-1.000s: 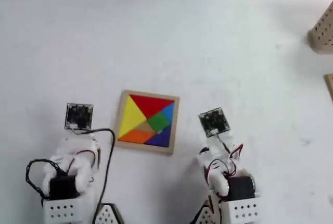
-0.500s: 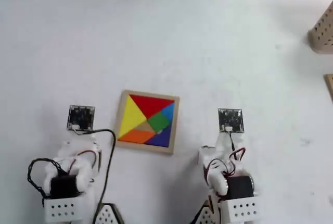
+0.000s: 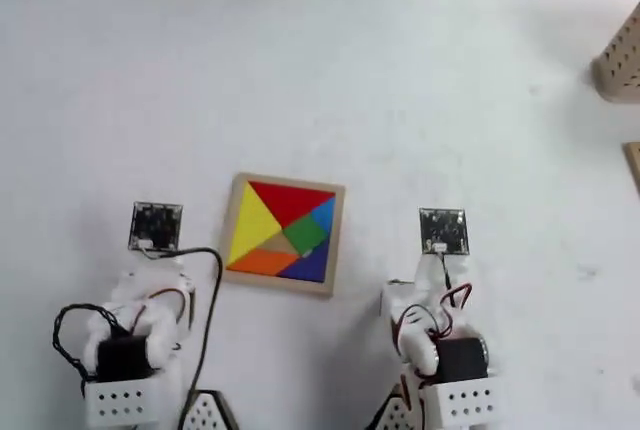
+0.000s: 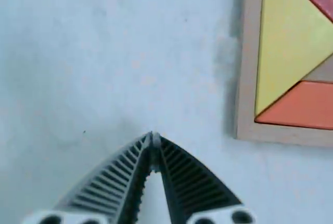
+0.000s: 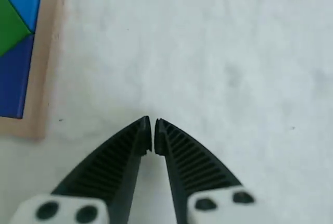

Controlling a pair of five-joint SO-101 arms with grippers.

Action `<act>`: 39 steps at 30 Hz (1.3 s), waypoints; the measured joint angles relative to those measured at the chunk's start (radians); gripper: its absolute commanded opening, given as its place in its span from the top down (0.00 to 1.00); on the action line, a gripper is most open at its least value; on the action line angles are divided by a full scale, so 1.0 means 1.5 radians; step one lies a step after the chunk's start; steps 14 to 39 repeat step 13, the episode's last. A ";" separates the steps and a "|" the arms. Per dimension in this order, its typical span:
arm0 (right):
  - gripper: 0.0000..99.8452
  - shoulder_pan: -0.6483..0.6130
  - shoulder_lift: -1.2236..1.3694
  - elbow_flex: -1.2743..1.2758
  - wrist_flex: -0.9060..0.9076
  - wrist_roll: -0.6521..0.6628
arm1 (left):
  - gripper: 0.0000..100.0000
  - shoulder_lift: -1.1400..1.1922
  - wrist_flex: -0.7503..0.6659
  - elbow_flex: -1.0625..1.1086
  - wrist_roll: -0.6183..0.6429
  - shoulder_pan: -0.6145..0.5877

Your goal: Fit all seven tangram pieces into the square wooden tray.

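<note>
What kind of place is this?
Probably a robotics test bench: a plain white table, the left arm and right arm mounted side by side, and a tangram tray between them.

Overhead, close wrists; tray (image 3: 283, 286) apparently shared

The square wooden tray (image 3: 231, 227) is laid flat on a white table (image 3: 420, 100). A perforated wooden block (image 3: 620, 62) is set at the table's edge, well apart from it.

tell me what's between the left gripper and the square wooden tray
Only bare white table lies between the shut left gripper and the square wooden tray, seen in the left wrist view.
</note>
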 measured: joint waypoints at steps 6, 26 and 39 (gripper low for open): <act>0.98 0.000 0.000 0.000 0.000 0.000 | 0.98 0.000 0.000 0.000 0.000 0.000; 0.98 0.000 0.000 0.000 0.000 0.000 | 0.98 0.000 0.000 0.000 0.000 0.000; 0.98 0.000 0.000 0.000 0.000 0.000 | 0.98 0.000 0.000 0.000 0.000 0.000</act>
